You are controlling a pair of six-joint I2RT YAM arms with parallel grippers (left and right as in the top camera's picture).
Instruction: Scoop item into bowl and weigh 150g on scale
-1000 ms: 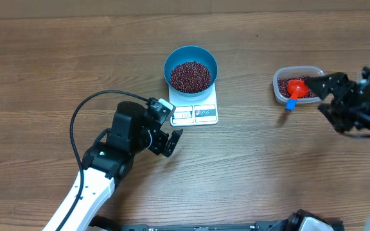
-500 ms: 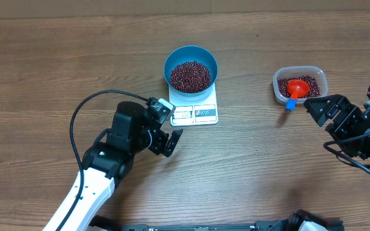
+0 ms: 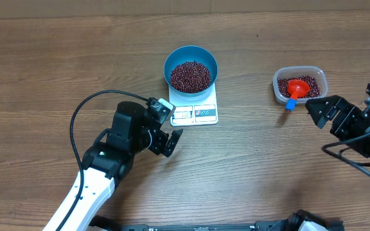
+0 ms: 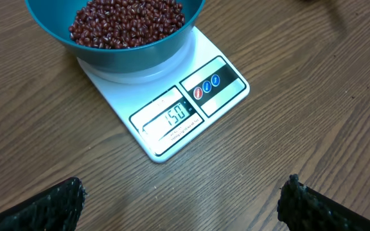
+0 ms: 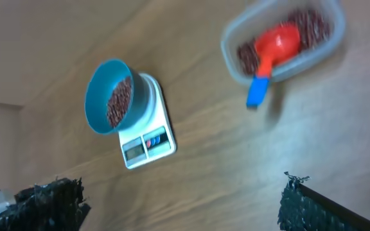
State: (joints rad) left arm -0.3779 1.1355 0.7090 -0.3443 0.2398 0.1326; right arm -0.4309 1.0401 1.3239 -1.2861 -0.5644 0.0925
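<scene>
L gripper (image 4: 182,208), R gripper (image 5: 182,196) spread, empty. Scale (image 4: 172,117) shows 150; clip bowl (image 4: 153,54) retracting and you'll skew it.

The wooden table (image 3: 44,64) bears the white scale (image 3: 195,114); the clear tub (image 3: 324,82) lies well apart, rightward.

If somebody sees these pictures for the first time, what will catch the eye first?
The blue bowl, filled with dark red beans, stands on the white scale near the middle of the table. In the left wrist view the scale's display reads 150. To the right, a red scoop with a blue handle lies in a clear tub with more beans.
</scene>
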